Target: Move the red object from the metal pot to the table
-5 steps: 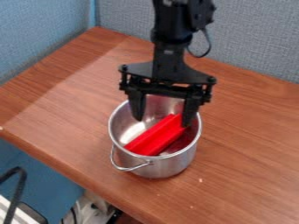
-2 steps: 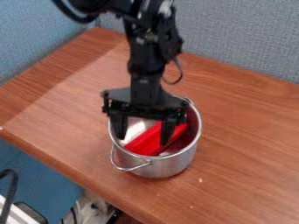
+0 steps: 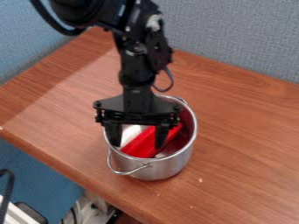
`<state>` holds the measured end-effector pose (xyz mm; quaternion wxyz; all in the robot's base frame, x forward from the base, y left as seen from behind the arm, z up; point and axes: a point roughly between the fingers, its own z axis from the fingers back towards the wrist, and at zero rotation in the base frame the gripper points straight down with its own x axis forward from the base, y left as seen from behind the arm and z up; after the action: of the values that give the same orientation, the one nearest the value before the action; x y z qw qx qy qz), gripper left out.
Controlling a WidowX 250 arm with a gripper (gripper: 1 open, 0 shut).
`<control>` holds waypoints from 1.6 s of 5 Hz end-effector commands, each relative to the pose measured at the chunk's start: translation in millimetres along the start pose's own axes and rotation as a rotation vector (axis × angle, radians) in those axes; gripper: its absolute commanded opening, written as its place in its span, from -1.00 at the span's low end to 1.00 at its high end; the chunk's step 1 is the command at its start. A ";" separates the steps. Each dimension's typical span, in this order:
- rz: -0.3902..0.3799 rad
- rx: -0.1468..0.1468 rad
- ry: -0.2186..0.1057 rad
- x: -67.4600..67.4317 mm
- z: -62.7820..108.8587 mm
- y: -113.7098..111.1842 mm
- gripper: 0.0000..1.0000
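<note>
A bright red, flat red object is seen leaning inside the shiny metal pot, straddled by the spread-apart fingers of the gripper.

The metal pot stands on the table, near its front edge, its thin wire handle hanging at the near side. Directly over the pot, the black gripper points down with its jaws spread wide, both fingertips dipped below the pot's rim. Inside the pot lies the red object, slanted, between the fingers; contact cannot be told.
</note>
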<state>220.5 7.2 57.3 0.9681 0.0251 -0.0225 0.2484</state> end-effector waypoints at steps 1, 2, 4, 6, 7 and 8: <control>-0.018 0.000 -0.018 8.6 -6.5 8.2 1.00; -0.024 -0.001 -0.015 16.1 -9.6 4.7 1.00; -0.035 -0.003 -0.011 30.1 -11.9 -1.9 -1.00; -0.039 0.004 -0.003 28.2 -13.0 -10.4 -1.00; -0.054 0.009 0.002 23.8 -22.1 -4.8 -1.00; -0.072 0.011 0.007 17.3 -28.2 -0.3 -1.00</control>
<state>249.9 13.1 43.9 0.9747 0.0226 -0.0409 0.2184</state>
